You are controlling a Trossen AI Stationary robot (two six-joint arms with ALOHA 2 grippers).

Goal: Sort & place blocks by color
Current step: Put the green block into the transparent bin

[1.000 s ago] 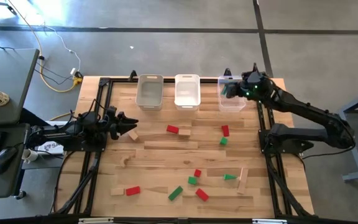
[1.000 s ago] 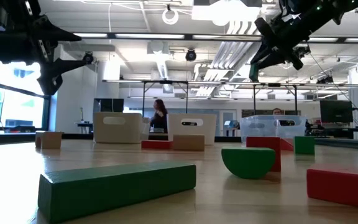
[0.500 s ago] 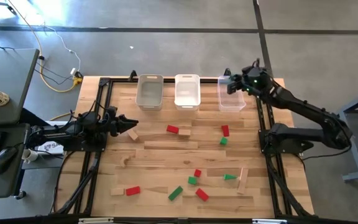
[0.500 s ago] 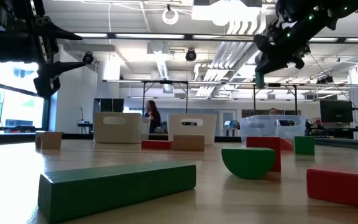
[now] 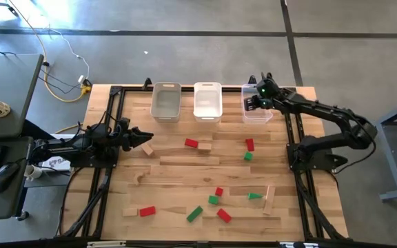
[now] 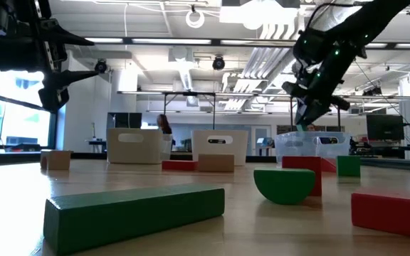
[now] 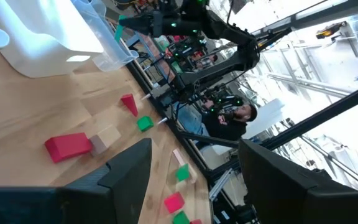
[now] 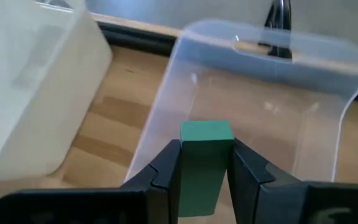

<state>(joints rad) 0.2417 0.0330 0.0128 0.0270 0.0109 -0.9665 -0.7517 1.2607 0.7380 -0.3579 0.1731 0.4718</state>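
High view, L to R: left gripper waits near the table's left edge, fingers spread wide w/ nothing between them, a plain wood block just beside its tip. Three bins sit in a row along the far edge: left bin, middle bin, clear right bin. Mid-table lie a red block touching a plain one, then a red upright block w/ a small green cube beside it. Near edge has more scattered blocks: red, green, plain, incl. a green brick. Right gripper hangs over the clear right bin, fingers pinched on a green block; right wrist view shows that block above the bin's open inside, not yet let go. Low view: gripper is just above the bin's rim.
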